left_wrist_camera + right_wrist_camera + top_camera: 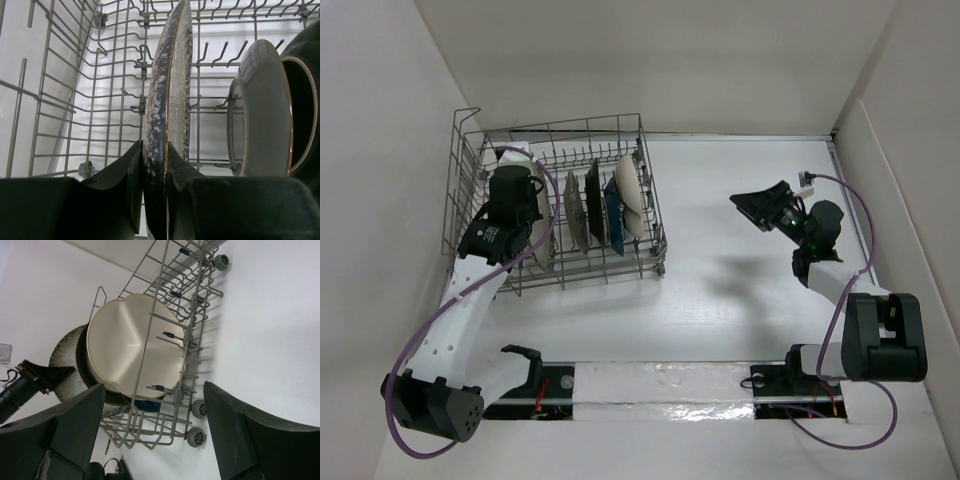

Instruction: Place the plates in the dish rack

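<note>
The dish rack (651,262) stands at the table's left with several plates upright between its tines. My left gripper (532,228) is inside the rack, shut on the rim of the speckled plate (172,90), the leftmost one (542,250). In the left wrist view the jaws (154,147) pinch that rim from both sides. To its right stand a grey plate (260,110), a dark plate (306,105), a blue dish (613,212) and the cream three-section plate (132,342). My right gripper (760,203) hovers open over the table's right side, holding nothing.
White walls close in the table on the left, back and right. The rack (200,275) rolls on small grey wheels (196,436). Bare white table lies between the rack and the right arm. The arm bases sit along the near edge.
</note>
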Robot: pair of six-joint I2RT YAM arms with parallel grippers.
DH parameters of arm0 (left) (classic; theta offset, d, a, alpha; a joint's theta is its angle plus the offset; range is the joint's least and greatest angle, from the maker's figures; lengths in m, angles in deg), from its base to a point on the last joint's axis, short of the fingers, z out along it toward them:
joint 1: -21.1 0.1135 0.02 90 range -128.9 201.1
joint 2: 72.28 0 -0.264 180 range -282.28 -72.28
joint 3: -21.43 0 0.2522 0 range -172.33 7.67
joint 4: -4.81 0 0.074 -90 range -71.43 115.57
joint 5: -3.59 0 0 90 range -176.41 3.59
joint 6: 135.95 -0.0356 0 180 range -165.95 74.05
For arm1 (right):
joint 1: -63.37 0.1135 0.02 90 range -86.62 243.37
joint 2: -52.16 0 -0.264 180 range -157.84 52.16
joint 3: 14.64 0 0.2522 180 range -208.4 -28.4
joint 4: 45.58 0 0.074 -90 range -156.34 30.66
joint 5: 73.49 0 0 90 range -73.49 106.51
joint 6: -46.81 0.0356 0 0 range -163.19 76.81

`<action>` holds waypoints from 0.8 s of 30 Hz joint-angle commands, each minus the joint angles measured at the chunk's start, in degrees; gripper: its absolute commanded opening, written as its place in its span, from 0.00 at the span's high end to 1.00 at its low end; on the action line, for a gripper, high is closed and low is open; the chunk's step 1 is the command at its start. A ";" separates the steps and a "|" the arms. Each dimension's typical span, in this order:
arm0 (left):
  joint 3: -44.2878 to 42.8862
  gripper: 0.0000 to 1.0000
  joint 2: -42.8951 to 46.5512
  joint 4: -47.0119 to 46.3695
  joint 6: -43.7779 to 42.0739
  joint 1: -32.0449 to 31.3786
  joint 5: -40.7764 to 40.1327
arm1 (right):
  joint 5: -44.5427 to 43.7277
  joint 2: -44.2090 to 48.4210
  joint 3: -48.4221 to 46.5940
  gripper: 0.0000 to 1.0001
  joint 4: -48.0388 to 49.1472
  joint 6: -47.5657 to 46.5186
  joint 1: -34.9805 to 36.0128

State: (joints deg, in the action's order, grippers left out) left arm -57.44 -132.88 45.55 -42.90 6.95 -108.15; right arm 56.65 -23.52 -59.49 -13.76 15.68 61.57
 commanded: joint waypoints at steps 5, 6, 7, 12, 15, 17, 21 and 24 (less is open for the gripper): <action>1.73 0.86 1.45 -11.16 2.84 -0.44 1.70 | -0.85 0.80 -2.31 0.16 0.91 -1.57 0.40; 1.73 0.81 1.19 -11.08 3.19 -0.44 1.61 | -0.85 0.88 -2.31 0.16 0.91 -1.65 0.40; 1.64 0.66 1.01 -10.73 3.37 -0.44 1.09 | -0.85 1.06 -2.31 0.16 0.91 -1.65 0.40; -3.00 0.34 1.80 -9.58 4.77 -0.44 0.03 | -1.03 1.15 -2.22 0.16 0.82 -1.65 0.40; -8.10 0.27 3.02 -8.35 6.00 -0.44 -0.58 | -1.03 0.97 -2.31 0.16 0.82 -1.74 0.40; -10.56 0.06 3.99 -8.96 7.58 -0.44 -2.69 | -1.03 1.23 -2.31 0.16 0.74 -1.65 0.40; -13.12 0.01 8.11 -11.33 9.43 -0.44 -2.09 | -1.12 1.85 -2.31 0.26 0.39 -2.01 0.40; -13.13 0.01 11.80 -13.00 12.50 -0.44 0.98 | -1.12 2.29 -2.31 0.66 0.04 -2.36 0.40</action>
State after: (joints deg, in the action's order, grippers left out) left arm -68.47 -125.73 36.83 -34.46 6.55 -108.87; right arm 56.00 -23.01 -59.56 -14.59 14.48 61.59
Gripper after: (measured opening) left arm 0.990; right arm 0.386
